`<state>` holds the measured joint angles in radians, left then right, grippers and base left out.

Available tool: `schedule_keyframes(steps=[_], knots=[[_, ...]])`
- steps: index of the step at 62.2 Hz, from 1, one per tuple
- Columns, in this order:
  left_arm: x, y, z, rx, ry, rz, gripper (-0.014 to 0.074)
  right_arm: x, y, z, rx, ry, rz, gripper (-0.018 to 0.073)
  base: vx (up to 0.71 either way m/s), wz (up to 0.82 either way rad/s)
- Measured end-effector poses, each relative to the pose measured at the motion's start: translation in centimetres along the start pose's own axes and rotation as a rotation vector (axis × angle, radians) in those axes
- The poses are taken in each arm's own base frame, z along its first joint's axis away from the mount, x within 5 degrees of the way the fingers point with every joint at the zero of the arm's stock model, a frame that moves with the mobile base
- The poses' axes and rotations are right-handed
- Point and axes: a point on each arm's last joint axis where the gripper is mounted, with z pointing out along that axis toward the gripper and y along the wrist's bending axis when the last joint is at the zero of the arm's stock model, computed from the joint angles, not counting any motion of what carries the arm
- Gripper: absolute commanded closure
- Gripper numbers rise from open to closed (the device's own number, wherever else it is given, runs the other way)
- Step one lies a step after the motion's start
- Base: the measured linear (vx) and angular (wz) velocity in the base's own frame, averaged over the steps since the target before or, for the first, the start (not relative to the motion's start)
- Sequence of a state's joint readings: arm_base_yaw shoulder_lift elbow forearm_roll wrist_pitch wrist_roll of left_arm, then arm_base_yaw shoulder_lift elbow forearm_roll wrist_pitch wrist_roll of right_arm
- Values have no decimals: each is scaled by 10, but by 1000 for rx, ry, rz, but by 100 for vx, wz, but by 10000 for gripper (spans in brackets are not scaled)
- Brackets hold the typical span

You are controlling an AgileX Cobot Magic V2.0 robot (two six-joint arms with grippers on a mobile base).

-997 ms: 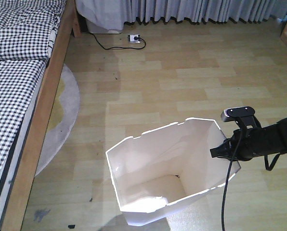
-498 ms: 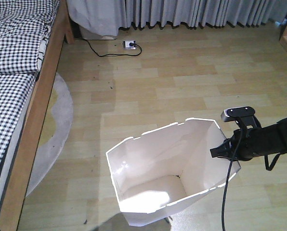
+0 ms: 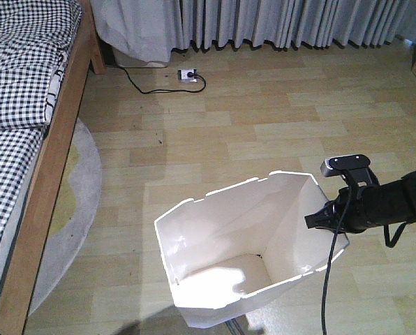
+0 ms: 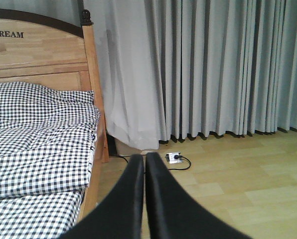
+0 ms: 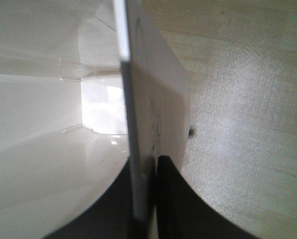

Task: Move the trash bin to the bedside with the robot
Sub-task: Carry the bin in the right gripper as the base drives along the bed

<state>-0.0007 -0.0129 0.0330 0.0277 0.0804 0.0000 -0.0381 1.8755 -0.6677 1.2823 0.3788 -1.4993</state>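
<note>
The right hand (image 5: 149,167) clamps the bin (image 3: 222,223) by its thin rim (light, bendy, probably slippery plastic; the rim suits); the left hand (image 4: 144,167) is clenched, empty.

Left hand (image 4: 143,160) closed, right hand (image 3: 315,218) clamped.

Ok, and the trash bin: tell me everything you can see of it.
The trash bin is white thin plastic, with angular faceted walls tapering to a smaller base and a notched rim. It stands upright, open and empty, over the wooden floor, to the right of the bed and apart from it. The right gripper pinches its right wall at the rim, one finger inside, one outside.
</note>
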Motion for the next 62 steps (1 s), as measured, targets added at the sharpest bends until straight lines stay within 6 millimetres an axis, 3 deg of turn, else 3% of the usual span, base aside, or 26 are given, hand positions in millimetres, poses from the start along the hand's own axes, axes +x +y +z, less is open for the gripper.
schedule_keyframes(steps=[62], knots=[[0,0,0,0,0,0,603,0,0,0,-1,0,0,564,19,3]])
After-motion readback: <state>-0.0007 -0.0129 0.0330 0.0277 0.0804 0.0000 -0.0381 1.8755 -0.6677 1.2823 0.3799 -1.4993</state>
